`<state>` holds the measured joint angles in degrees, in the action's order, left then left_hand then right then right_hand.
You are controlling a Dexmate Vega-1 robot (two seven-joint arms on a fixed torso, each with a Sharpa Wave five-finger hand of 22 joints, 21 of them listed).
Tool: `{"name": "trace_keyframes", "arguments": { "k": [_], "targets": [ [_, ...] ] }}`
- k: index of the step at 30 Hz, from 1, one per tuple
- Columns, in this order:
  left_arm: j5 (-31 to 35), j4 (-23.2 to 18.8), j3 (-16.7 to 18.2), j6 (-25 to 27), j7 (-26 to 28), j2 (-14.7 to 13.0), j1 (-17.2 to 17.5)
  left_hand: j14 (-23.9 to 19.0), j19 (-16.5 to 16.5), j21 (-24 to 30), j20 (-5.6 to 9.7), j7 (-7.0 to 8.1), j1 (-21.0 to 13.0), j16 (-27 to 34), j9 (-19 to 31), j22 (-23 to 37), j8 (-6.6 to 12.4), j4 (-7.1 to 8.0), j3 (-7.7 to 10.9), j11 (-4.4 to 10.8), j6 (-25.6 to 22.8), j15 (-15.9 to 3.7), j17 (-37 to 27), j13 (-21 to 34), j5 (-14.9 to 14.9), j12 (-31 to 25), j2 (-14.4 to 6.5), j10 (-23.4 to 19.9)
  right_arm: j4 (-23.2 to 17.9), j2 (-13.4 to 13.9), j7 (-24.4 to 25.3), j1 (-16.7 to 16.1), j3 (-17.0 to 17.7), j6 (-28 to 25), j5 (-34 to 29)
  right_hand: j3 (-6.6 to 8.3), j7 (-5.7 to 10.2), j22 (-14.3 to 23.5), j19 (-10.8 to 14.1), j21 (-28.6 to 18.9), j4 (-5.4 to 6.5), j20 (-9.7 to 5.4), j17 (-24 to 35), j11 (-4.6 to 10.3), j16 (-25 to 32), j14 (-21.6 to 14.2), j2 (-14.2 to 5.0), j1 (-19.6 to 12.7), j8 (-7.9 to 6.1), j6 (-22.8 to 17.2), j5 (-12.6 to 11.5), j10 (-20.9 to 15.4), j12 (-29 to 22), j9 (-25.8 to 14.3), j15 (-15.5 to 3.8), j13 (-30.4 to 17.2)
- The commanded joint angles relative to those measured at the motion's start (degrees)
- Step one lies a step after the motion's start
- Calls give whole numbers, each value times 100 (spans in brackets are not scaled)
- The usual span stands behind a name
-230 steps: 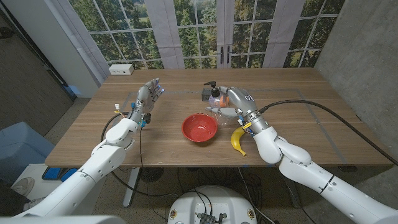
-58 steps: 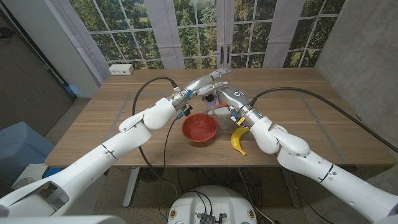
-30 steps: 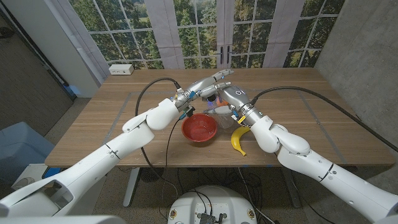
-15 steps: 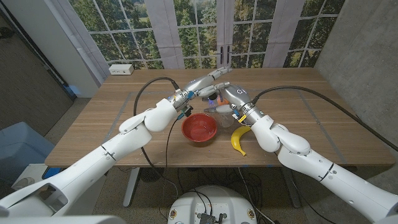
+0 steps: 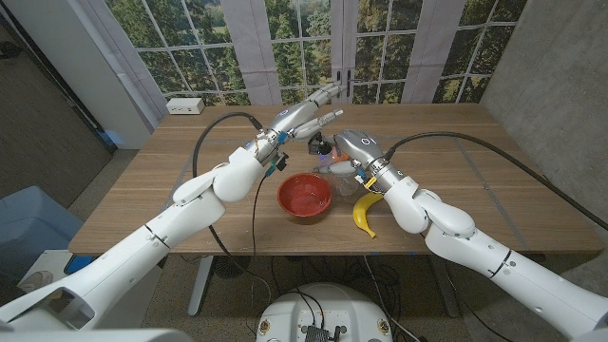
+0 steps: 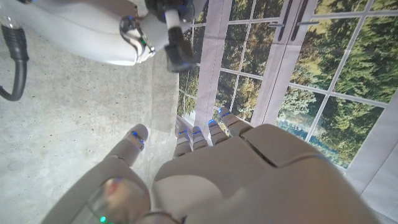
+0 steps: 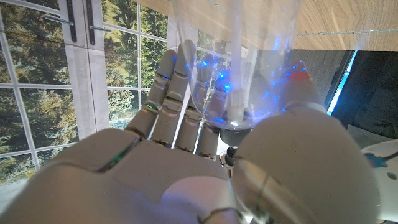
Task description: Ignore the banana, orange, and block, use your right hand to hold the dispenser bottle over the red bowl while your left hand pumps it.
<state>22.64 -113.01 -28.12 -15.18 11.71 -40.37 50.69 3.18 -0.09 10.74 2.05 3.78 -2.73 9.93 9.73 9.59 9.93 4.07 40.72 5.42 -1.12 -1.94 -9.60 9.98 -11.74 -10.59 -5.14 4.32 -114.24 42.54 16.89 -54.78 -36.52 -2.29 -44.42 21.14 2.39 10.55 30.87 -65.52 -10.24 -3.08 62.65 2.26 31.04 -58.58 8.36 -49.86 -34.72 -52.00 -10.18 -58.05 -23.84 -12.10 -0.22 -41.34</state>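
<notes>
My right hand grips the clear dispenser bottle, tilted, just past the far right rim of the red bowl. The bottle's dark pump head points toward my left hand. The right wrist view shows my right hand wrapped around the clear bottle with its inner tube. My left hand hovers above and behind the pump, fingers spread, holding nothing. In the left wrist view the left hand reaches toward the windows with fingers extended.
A banana lies right of the bowl, under my right forearm. A white box sits at the table's far left corner. Windows stand behind the table.
My left hand has lifted off the pump and drawn up and back to the left. The right hand still holds the bottle in about the same place by the bowl.
</notes>
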Motion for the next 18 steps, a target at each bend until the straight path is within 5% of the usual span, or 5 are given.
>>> {"name": "trace_keyframes", "arguments": {
  "k": [1, 18],
  "targets": [
    [-37, 44, 72, -119, 23, 57, 38, 7, 0, 8, -5, 57, 46, 17, 13, 21, 32, -27, -3, 12, 22, -268, 2, 20, 4, -32, -233, -14, -54, 24, 3, -31, -1, 7, -52, 85, 253, 21, -27, -53, 107, -831, 38, 698, 6, -998, -1349, -1410, 4, -279, -13, -715, 14, -29, -1283, -15],
    [-203, 441, -319, -203, -477, 199, -228, 58, -31, -1, -15, 90, 41, -4, 12, 20, 14, -83, -24, 26, 85, -276, 3, 20, 14, -9, -183, 61, -40, -49, -188, 77, -31, -5, -11, 79, 243, 15, -40, -95, 111, -828, 63, 687, -38, -997, -1346, -1411, 20, -291, -14, -735, 43, -33, -1283, -23]
  ]
}}
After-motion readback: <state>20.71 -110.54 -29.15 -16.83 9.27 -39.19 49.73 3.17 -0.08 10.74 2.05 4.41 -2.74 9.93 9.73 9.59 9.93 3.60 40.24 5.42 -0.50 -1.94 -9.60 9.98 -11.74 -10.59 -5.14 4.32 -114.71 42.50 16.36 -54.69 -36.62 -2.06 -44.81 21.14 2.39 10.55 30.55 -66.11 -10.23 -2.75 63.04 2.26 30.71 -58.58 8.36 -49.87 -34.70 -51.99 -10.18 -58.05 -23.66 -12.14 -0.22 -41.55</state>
